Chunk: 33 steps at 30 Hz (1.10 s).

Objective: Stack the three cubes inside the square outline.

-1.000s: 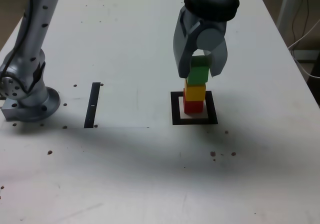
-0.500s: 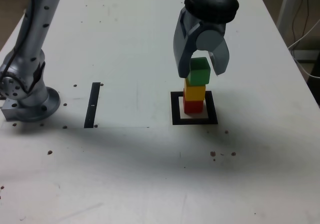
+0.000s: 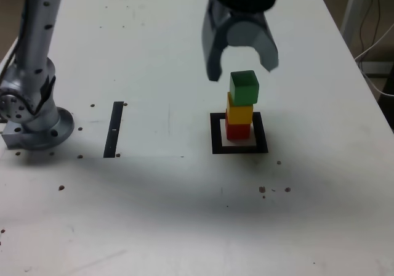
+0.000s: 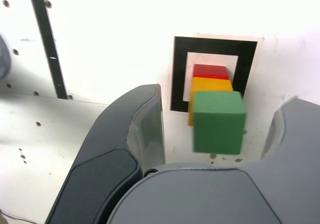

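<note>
Table [image 3: 154, 54]: a white top, speckled with small dark marks, is seen in both views.
Outline [image 3: 216, 134]: a thick black square with a pale centre is laid flat on the table, toward the edge on the exterior view's right and about midway between the far and near edges.
Red cube [image 3: 237, 130]: it is set on the pale centre of the outline, at the bottom of the stack.
Yellow cube [image 3: 240, 113]: it is placed directly on the red cube.
Green cube [image 3: 244, 87]: it is placed on top of the yellow cube, turned slightly out of line with the two below; in the wrist view [image 4: 218, 122] it is seen between the two fingers with a gap on each side.
Stack: all three cubes are piled in one column inside the outline, none touched by the claw.
Gripper [image 3: 241, 65]: it is held above the green cube, with its jaws spread apart and nothing between them; the fingertips are level with a point just over the cube's top.
Strip [image 3: 114, 129]: a thin black strip is laid on the table well apart from the outline, toward the exterior view's left.
Arm base [image 3: 34, 125]: it is mounted near the table edge on the exterior view's left, beyond the strip.
</note>
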### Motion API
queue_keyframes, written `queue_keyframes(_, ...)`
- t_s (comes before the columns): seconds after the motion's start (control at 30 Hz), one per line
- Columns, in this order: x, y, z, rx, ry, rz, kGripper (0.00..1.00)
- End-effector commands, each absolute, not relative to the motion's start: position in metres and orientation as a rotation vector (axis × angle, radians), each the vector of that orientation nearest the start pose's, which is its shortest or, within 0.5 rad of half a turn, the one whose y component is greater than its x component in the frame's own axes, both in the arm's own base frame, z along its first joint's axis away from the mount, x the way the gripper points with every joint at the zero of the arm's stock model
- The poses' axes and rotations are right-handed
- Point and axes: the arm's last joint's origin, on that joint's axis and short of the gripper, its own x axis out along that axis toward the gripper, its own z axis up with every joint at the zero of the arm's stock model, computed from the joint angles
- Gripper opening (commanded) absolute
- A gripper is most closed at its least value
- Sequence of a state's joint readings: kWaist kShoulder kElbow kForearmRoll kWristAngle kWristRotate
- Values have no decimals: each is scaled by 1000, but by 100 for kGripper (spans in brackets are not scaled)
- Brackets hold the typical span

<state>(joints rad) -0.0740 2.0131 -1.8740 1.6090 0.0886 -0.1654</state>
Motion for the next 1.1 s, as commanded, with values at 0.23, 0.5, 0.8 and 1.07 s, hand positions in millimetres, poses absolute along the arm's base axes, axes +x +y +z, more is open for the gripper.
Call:
queue_keyframes(0.23,293,-15,347,63,1754,164,100)
queue_keyframes(0.5,235,-11,328,76,1805,176,100)
queue_keyframes(0.8,190,-8,286,58,1815,172,100)
queue_keyframes(1.07,172,-10,251,13,1859,100,100)
